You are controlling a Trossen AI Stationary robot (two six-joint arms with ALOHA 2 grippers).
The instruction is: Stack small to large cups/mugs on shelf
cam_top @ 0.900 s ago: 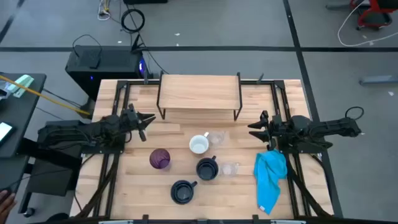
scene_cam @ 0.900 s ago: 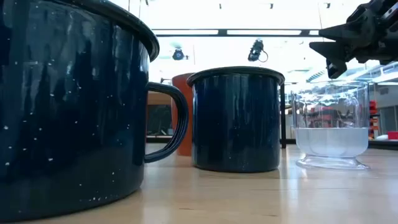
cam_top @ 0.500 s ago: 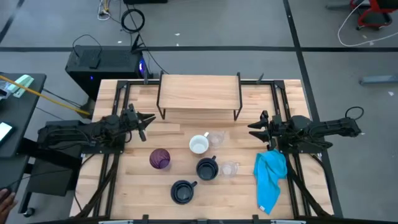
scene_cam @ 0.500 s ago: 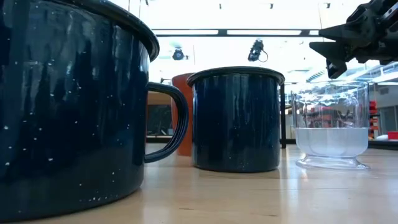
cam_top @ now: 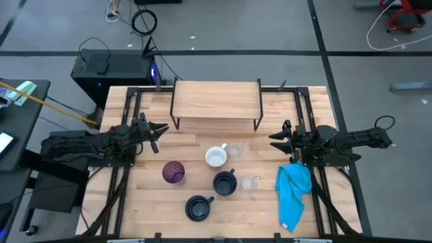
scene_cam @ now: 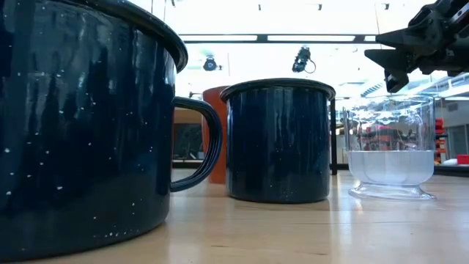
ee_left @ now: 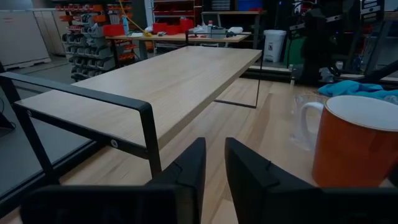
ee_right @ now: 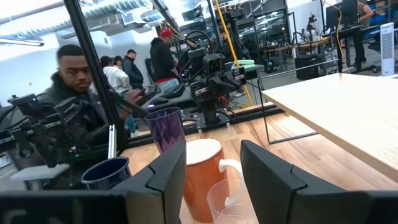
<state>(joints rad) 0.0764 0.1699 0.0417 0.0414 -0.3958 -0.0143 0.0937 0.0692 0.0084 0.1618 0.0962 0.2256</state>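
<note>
Mugs sit nearest me: one navy mug [cam_top: 198, 208] at the table's front edge, the second navy mug [cam_top: 224, 183] just behind it, with a clear glass [cam_top: 250, 183] right beside that one. Off to the left stands the purple tumbler [cam_top: 173, 172]. Farther back, the orange mug [cam_top: 216, 156] with its white inside stands just beside the other clear glass [cam_top: 235, 148]. Behind them all, the shelf [cam_top: 216, 101] is bare.

Nothing has changed over the last second: every cup stands where it stood, and neither of my arms has moved. My left gripper [cam_top: 156, 132] hovers at the table's left side, fingers [ee_left: 186, 171] set narrow and holding nothing. My right gripper [cam_top: 278, 140] hovers at the right side, above the blue cloth [cam_top: 293, 194], its jaws partly apart and empty too.

So I judge the stacking has not begun; all six cups remain to be nested and shelved.
</note>
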